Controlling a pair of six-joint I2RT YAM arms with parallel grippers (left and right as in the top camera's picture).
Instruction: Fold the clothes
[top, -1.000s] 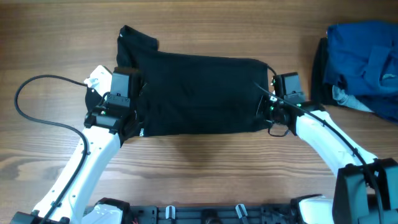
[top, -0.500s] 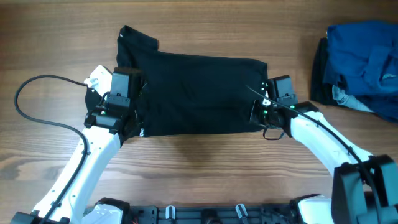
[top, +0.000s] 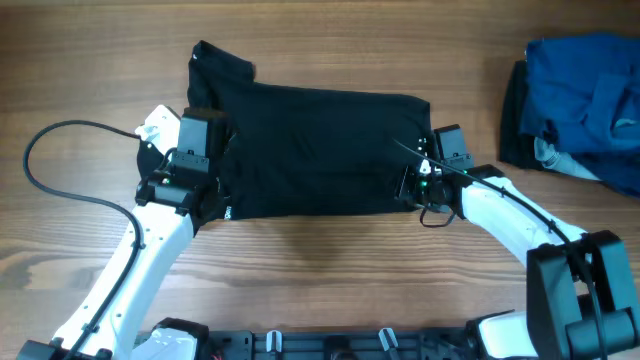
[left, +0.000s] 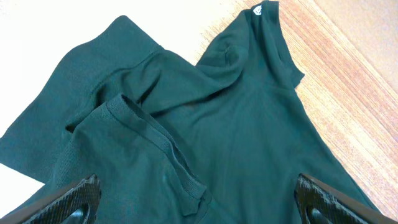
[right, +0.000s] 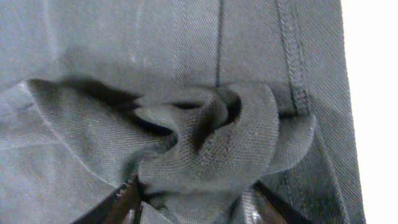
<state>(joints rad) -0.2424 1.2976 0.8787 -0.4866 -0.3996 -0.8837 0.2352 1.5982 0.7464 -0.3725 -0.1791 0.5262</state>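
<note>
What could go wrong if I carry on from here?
Right gripper sits in a crumpled wad at the edge of the shirt: a pull may slip off or drag wrinkles in. Left gripper is open above overlapping sleeve folds: closing there may catch only one layer, so the fold goes crooked.

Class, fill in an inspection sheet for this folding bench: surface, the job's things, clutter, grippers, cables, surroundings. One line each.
Surface: wooden table, brown grain.
Job's things: black shirt lying mid-table, a sleeve sticking out at its far left corner, right edge bunched.
Clutter: pile of blue clothes at the far right, apart from the shirt.
Grippers: left gripper open wide over the shirt's left side; right gripper has fingers either side of a bunched fold at the shirt's right edge, grip unclear.
Cables: black cable looping on the table beside the left arm.
Surroundings: dark rail along the near edge; nothing else seen.
</note>
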